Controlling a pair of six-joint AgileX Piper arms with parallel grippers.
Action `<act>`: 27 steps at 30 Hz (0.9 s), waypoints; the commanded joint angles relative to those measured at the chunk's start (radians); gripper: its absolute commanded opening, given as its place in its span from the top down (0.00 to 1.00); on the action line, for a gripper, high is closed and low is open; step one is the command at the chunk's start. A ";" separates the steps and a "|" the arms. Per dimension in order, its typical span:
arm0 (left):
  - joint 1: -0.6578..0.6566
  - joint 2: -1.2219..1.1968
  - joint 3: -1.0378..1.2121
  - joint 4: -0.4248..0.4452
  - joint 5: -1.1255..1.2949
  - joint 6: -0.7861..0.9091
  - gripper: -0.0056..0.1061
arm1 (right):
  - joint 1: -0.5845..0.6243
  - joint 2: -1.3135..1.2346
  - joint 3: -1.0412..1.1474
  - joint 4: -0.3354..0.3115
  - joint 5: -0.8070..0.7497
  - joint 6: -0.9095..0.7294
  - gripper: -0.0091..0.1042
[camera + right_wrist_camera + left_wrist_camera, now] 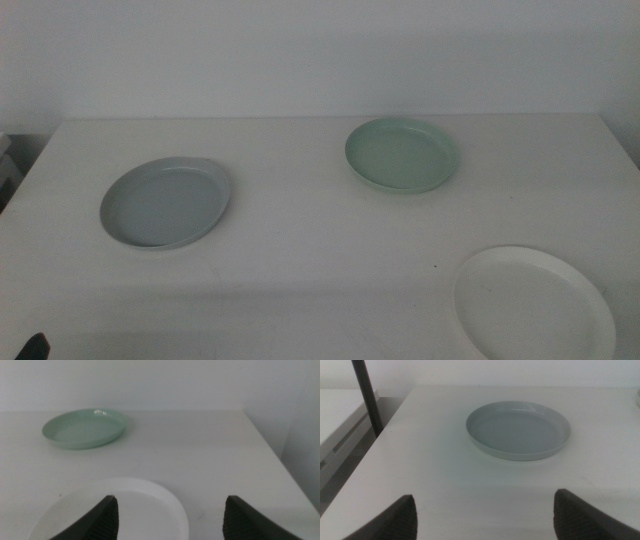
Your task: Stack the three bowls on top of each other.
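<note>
1. The left gripper (485, 515) has its two dark jaws spread wide apart, low in its wrist view
2. The right gripper (170, 517) also has its jaws spread wide apart

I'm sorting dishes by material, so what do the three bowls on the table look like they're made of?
All three look like plastic, though that is a guess from looks. The grey-blue bowl is thin-walled with a smooth, slightly glossy inside. The green bowl shows a small bright glint on its rim. The white bowl looks plain and matte, with no pattern.
</note>
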 commanded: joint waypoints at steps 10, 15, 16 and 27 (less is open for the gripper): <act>-0.006 -0.013 -0.004 -0.003 -0.080 -0.012 0.08 | -0.004 0.167 -0.327 -0.007 0.186 -0.012 0.45; -0.006 -0.013 -0.004 -0.003 -0.080 -0.012 0.08 | -0.004 0.313 -0.449 0.000 0.335 -0.012 0.45; -0.006 -0.013 -0.004 -0.003 -0.080 -0.012 0.08 | -0.004 0.349 -0.472 0.000 0.339 -0.012 0.45; -0.006 -0.013 -0.004 -0.003 -0.080 -0.012 0.08 | -0.004 0.730 -0.764 0.045 0.574 0.000 0.45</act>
